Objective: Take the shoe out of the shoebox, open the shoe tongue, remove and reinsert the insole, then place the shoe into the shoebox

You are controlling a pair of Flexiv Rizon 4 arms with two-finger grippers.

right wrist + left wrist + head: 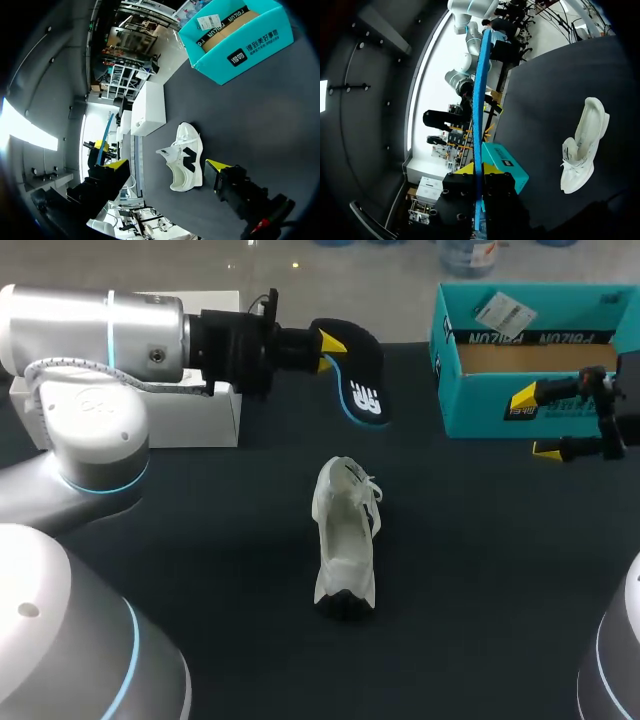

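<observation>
Insole [362, 380] sits clamped edge-on between the fingers of my left gripper [328, 344], in the upper middle of the frame. My right gripper [538, 424] hangs spread and empty at the right edge, just in front of the teal shoebox [470, 405]. The shoe [345, 540] lies at the centre of the table [200, 540], well apart from both grippers.

My worry is the grip: I hold only one end of the insole, so the free end could flex, catch on the collar or tongue, and fold instead of sliding in. Nothing holds the shoe, so a push could make it skid.

A white box [215, 415] in the upper left crowds my left arm. Bare dark table surrounds the shoe.
</observation>
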